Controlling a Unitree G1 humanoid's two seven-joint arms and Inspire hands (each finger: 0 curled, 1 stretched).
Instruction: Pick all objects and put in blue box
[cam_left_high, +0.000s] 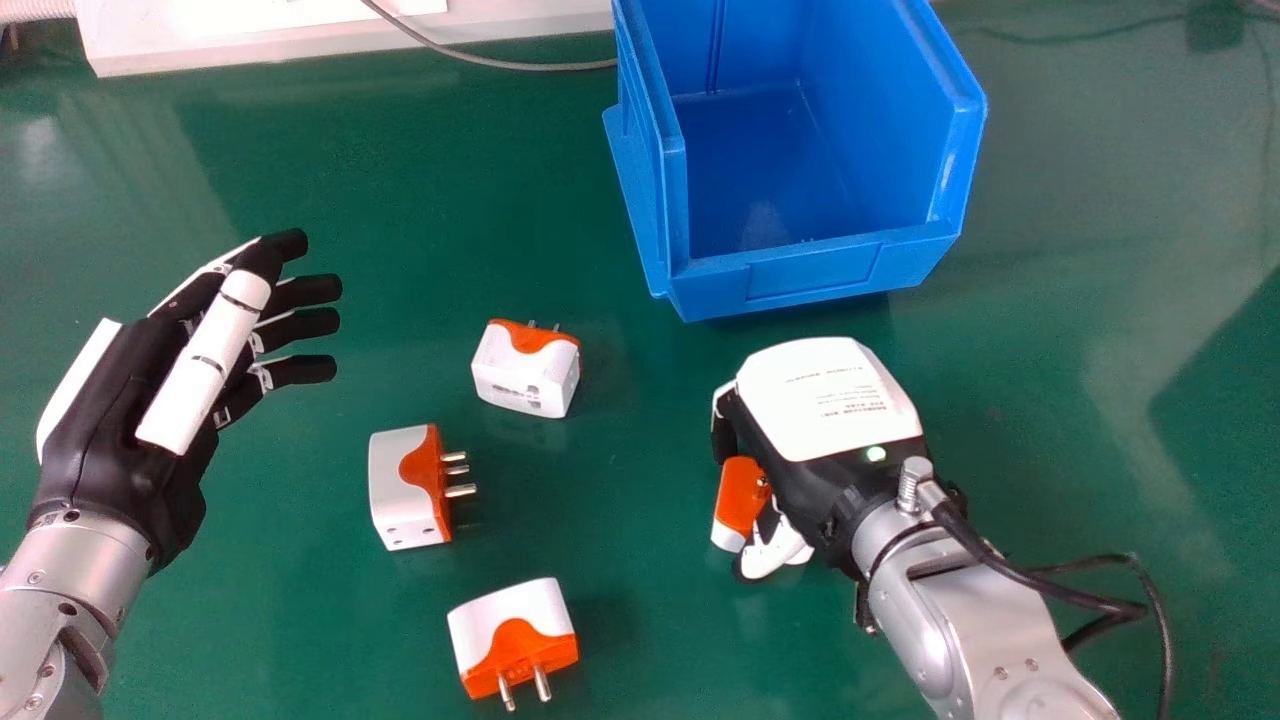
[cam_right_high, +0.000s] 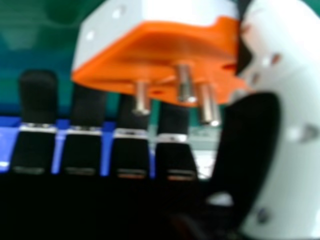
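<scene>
The blue box (cam_left_high: 810, 275) is standing on the green table (cam_left_high: 620, 500). On the near side of this box, the right hand (cam_left_high: 828, 400) is closing its fingers and thumb around one orange-and-white adapter (cam_left_high: 740, 495). Nearer than the box and to its left, a second adapter (cam_left_high: 522, 370), a third adapter (cam_left_high: 402, 490) and a fourth adapter (cam_left_high: 512, 640) are lying apart. Farther left of the box, the left hand (cam_left_high: 110, 430) is holding nothing, its fingers extending loosely.
</scene>
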